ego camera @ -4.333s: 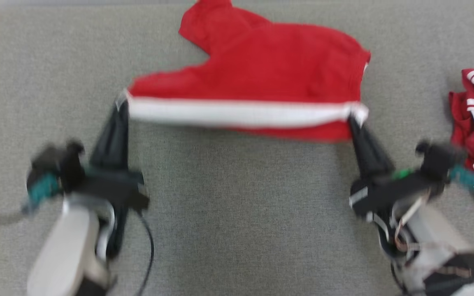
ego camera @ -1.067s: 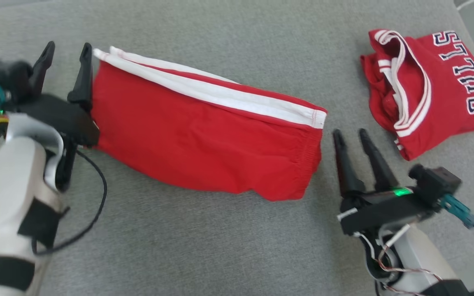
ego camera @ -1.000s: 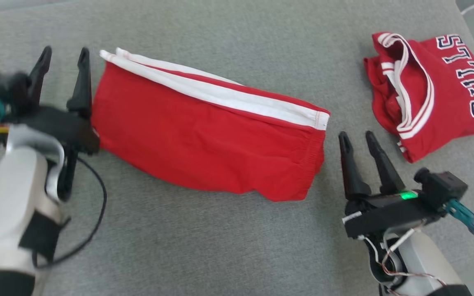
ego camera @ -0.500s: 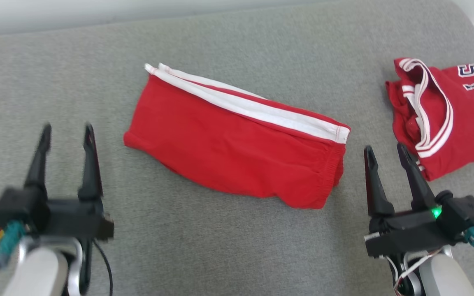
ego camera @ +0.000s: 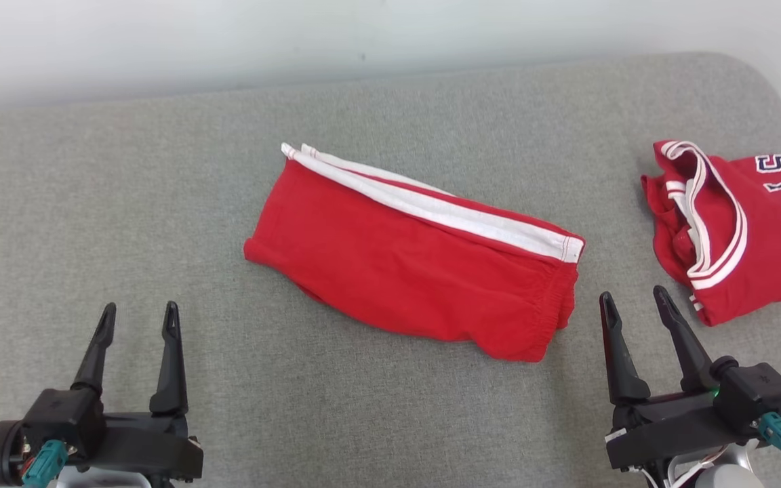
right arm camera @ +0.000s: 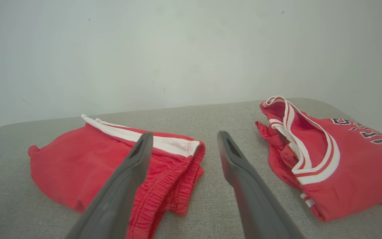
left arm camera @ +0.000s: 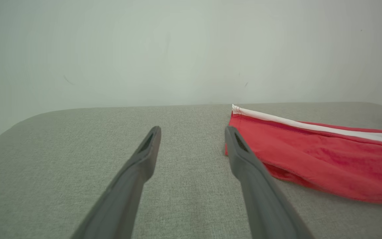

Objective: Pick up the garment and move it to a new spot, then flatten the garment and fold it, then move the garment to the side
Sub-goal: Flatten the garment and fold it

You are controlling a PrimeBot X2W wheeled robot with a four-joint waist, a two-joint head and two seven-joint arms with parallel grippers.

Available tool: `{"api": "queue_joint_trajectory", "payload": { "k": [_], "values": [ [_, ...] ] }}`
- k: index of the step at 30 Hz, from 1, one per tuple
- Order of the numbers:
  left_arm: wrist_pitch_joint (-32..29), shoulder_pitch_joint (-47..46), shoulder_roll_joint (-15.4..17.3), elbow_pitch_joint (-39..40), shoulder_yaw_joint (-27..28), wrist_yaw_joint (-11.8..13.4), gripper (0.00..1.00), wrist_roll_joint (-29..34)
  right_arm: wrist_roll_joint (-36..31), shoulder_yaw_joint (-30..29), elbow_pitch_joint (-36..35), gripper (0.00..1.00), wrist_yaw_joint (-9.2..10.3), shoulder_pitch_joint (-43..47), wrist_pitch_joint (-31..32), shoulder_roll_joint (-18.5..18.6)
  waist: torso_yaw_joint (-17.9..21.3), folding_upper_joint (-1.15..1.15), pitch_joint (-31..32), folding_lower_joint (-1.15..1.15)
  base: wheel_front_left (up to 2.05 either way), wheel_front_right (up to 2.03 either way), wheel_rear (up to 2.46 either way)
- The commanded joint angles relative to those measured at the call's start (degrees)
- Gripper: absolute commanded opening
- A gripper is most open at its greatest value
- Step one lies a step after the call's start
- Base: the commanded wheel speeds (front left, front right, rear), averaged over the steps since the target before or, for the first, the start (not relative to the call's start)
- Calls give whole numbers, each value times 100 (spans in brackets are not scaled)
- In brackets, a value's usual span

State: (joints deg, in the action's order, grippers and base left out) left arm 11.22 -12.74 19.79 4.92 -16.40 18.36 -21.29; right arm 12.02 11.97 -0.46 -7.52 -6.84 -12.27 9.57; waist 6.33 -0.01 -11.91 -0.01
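The garment point(ego camera: 411, 254), red shorts with a white side stripe, lies folded lengthwise on the grey cushion, slanting from upper left to lower right. It also appears as the garment point(left arm camera: 313, 152) right of my left fingers and the garment point(right arm camera: 88, 162) behind my right gripper's left finger. My left gripper point(ego camera: 138, 317) hovers open at the lower left, well clear of the cloth. My right gripper point(ego camera: 634, 301) stands open just right of the waistband end, holding nothing. Both pairs of fingers are empty: left gripper point(left arm camera: 192, 132), right gripper point(right arm camera: 184, 137).
A red jersey point(ego camera: 736, 224) with white trim and dark lettering lies bunched at the right edge, also seen as the jersey point(right arm camera: 317, 152). The grey cushion point(ego camera: 126, 196) ends at a pale wall point(ego camera: 295, 34) behind; its rounded corner is at the upper right.
Both grippers let go of the shorts and drew back toward me, the left one farthest. The head camera tilted up, so the whole scene shifted down and the wall came into view.
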Motion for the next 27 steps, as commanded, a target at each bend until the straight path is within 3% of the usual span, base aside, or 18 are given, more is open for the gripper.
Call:
{"api": "queue_joint_trajectory", "payload": {
  "k": [1, 17, 22, 27],
  "values": [
    [1, 90, 23, -26, -5, -1, 100, -29, -31, -7, -36, 100, 7, 63, 17, -11, -36, 1, 88, 1, 0, 0, 0],
    [-195, -468, 62, -215, -191, -232, 100, -82, 72, 78, -197, 100, 7, 71, 97, -78, 28, 1, 41, 1, 0, 0, 0],
    [-516, -1261, 62, -559, -371, -593, 100, -135, 139, 148, -229, 100, 7, -61, 67, -100, 204, 1, -182, 1, 0, 0, 0],
    [-881, -2083, -105, -1456, -552, -1054, 100, -363, 227, 264, -155, 100, 7, -188, 9, -129, 469, 1, -448, 1, 0, 0, 0]
  ]
}}
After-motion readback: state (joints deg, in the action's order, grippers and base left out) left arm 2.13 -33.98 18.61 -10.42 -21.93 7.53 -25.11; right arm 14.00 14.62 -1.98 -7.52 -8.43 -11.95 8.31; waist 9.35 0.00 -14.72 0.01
